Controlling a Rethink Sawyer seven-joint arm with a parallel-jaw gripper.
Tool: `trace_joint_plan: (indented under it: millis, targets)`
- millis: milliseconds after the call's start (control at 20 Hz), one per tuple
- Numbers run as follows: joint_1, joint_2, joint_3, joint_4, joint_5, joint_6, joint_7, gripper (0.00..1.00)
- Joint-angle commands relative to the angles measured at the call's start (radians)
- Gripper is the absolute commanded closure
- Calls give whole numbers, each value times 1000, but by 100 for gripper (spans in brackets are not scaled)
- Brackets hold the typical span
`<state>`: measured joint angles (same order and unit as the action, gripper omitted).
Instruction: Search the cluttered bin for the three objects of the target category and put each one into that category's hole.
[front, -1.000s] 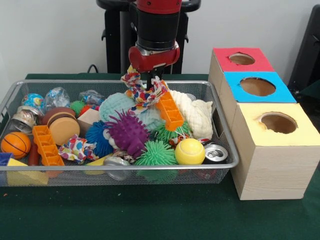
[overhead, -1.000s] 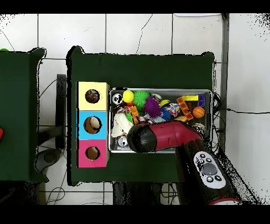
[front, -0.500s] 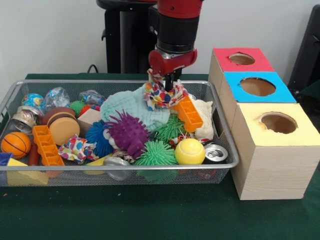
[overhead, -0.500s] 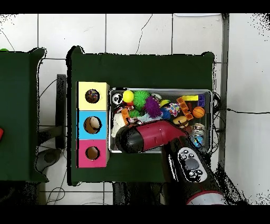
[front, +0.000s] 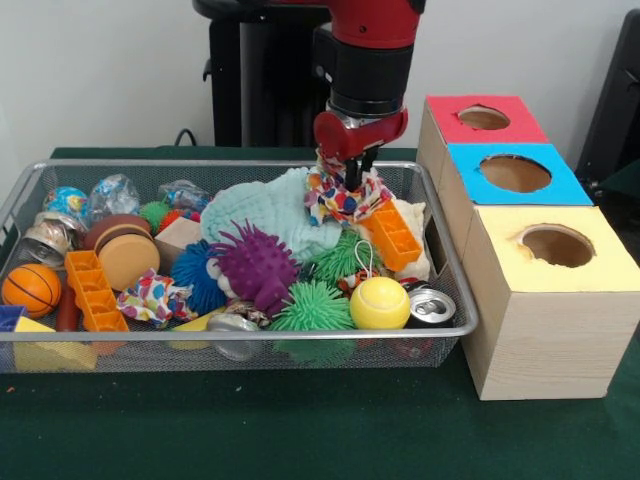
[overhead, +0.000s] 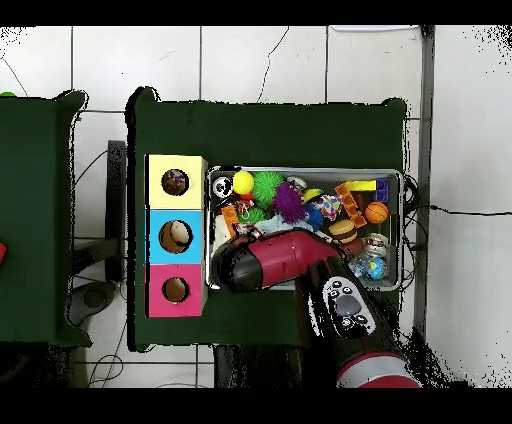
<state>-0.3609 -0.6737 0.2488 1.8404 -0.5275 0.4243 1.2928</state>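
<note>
Front view gives you the gripper (front: 352, 172) clenched on a colourful knotted rope toy (front: 345, 194), held low over the wire bin (front: 440, 262) near its end toward the boxes. Under it lies a dark green table cloth (front: 300, 430); behind stands a pale wall.

Just beside the gripper, on the side away from the pale teal cloth (front: 270, 210), sits the row of three boxes — red-topped box (front: 480, 118) nearest its height, then blue-topped box (front: 512, 172), then yellow-topped box (front: 555, 250), each with a round hole. The bin's end rim lies between toy and boxes.

An orange block (front: 392, 232) tilts directly below the toy, touching a cream rope (front: 414, 222).

Overhead, the arm (overhead: 290, 262) covers that end of the bin; white tiled floor (overhead: 260, 60) surrounds the table.
</note>
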Motion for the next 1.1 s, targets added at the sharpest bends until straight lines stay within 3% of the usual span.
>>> trace_joint_plan:
  millis: [50,250,1100]
  targets:
    - [60,55,-53,-58,18,-20,217,100]
    - [122,73,-74,-109,43,21,228,100]
    - [251,67,-166,-132,102,50,215,100]
